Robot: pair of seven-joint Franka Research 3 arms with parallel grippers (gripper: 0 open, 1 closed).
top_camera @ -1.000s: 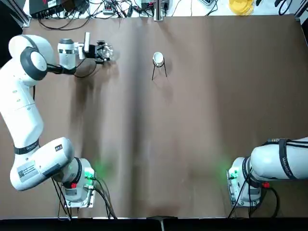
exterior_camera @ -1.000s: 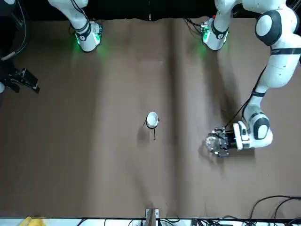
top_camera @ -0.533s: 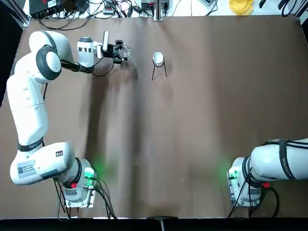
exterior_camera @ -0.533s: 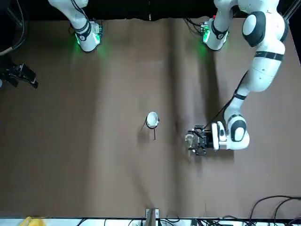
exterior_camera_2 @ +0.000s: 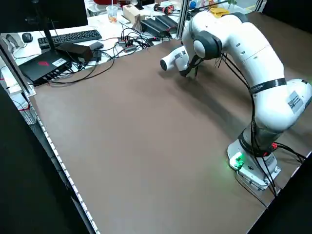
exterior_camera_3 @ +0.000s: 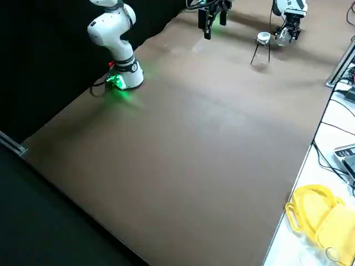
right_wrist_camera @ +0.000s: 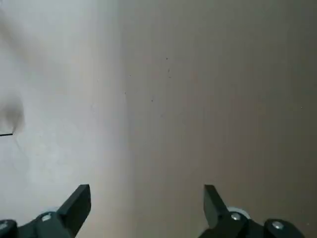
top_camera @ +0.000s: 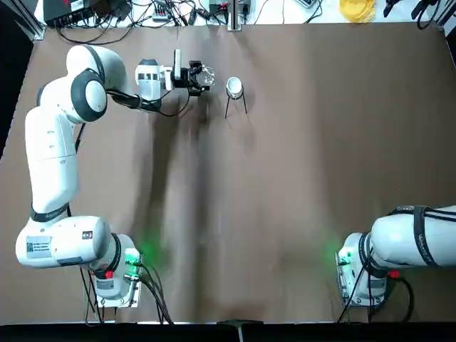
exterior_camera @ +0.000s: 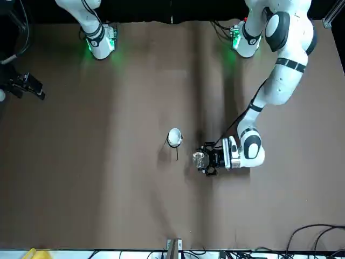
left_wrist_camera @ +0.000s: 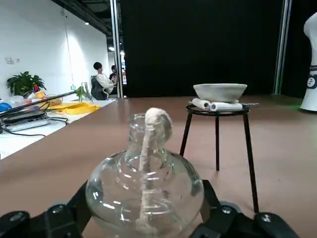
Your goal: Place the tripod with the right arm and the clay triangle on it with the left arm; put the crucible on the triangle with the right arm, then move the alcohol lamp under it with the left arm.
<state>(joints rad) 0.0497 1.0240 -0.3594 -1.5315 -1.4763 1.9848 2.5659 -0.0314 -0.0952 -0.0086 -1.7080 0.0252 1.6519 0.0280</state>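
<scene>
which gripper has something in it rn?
The left gripper, shut on the alcohol lamp beside the tripod. The right gripper is open and empty.

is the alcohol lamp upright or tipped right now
Upright. In the left wrist view the alcohol lamp sits between the left gripper fingers with its neck and wick pointing straight up, beside the tripod.

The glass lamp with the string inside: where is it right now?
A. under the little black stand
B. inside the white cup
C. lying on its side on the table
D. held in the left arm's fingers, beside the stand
D: the left gripper holds the alcohol lamp upright, with the tripod standing apart from it.
</scene>
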